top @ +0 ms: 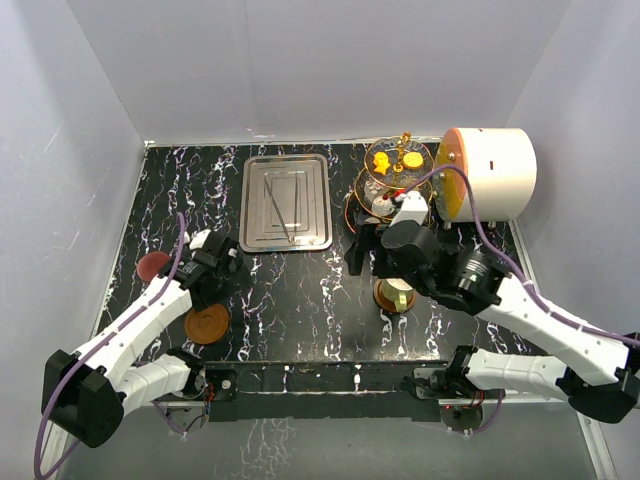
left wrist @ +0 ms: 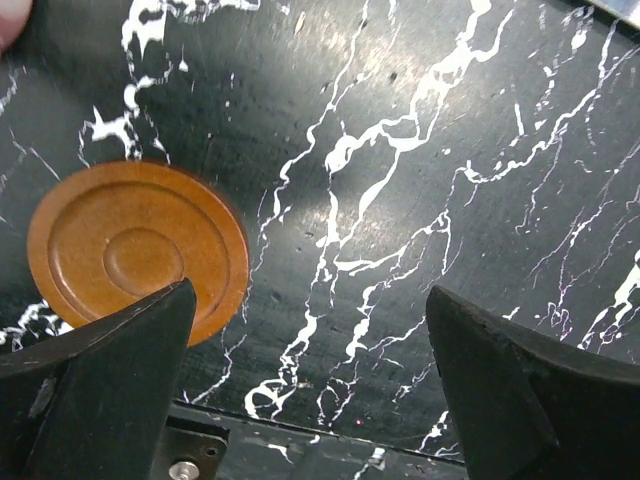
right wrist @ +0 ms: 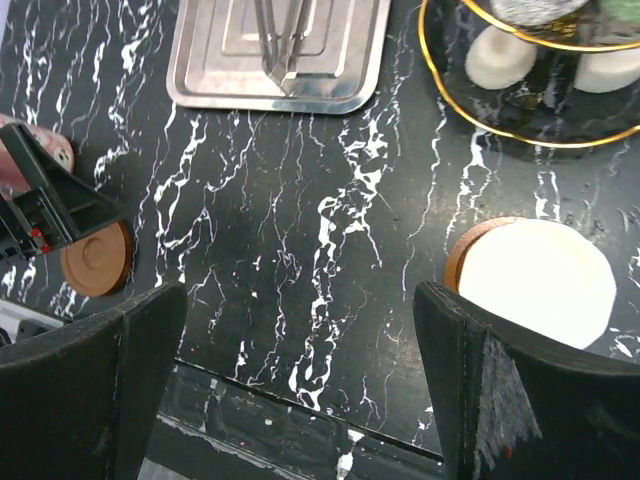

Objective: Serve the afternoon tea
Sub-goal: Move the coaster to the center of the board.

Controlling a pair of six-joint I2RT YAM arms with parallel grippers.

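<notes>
A three-tier glass stand with a gold frame (top: 393, 178) stands at the back right and holds yellow and white cakes; two white cakes (right wrist: 500, 57) sit on its lowest tier. A cream cup (top: 398, 294) sits on a brown saucer (right wrist: 455, 262) in front of the stand. A second brown saucer (top: 207, 324) lies empty at the front left, with a maroon cup (top: 152, 265) behind it. My left gripper (top: 228, 268) is open and empty above the table, right of that saucer (left wrist: 135, 250). My right gripper (top: 362, 260) is open and empty, just left of the cream cup (right wrist: 540, 282).
A rectangular steel tray (top: 287, 202) with tongs lies at the back centre. A big white cylinder with an orange end (top: 490, 172) lies at the back right beside the stand. White walls enclose the black marbled table (top: 300, 290).
</notes>
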